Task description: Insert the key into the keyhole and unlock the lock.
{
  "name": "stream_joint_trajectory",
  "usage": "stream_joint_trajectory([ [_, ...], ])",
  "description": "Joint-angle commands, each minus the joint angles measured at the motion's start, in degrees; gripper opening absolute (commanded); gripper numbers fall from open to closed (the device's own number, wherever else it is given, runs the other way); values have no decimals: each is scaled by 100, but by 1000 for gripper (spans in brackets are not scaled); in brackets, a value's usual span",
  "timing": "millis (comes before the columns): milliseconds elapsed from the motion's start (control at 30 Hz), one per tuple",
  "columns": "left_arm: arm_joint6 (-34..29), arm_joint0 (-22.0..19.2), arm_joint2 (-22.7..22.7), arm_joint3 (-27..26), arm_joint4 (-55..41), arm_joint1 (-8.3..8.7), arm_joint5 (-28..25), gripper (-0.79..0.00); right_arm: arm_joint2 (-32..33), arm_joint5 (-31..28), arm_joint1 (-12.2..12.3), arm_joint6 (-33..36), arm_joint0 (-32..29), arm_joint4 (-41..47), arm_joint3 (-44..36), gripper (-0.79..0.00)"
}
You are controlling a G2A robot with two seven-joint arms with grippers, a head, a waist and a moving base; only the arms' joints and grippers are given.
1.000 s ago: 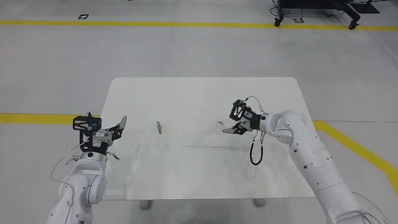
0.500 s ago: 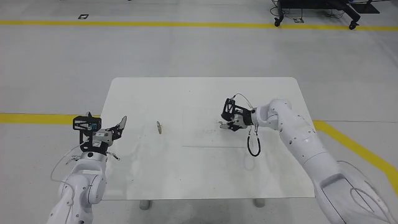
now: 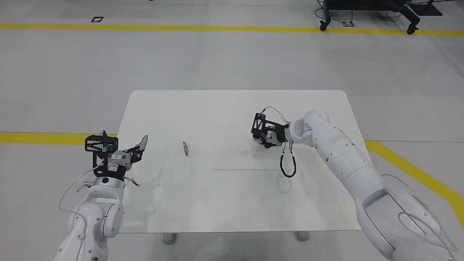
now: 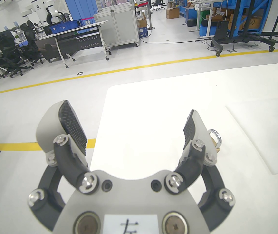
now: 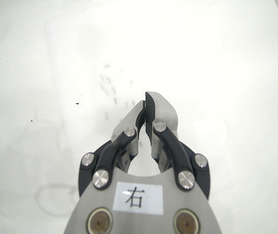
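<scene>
Your right claw (image 5: 145, 99) is hanging clenched over the table (image 3: 217, 188), white label (image 5: 138, 197) showing; left claw (image 4: 128, 110) is hovering released near the lock (image 3: 185, 148).

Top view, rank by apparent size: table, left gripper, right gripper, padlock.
1. table, by far the largest.
2. left gripper and right gripper: they look about alike. One is open and one shut, and they are angled differently, so I am not ranking them.
3. padlock, smallest.
</scene>
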Motion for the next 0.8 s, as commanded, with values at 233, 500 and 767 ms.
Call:
stream_joint_trajectory([
  [233, 0, 0, 0, 0, 0, 0, 0, 0, 75, 75, 216, -849, -268, -718, -473, -785],
  [500, 0, 0, 0, 0, 0, 0, 0, 0, 530, 113, 586, -2220, -918, -1143, -1268, -785],
  [767, 0, 0, 0, 0, 0, 0, 0, 0, 757, -378, 1098, -5209, -1612, -1172, -1533, -785],
])
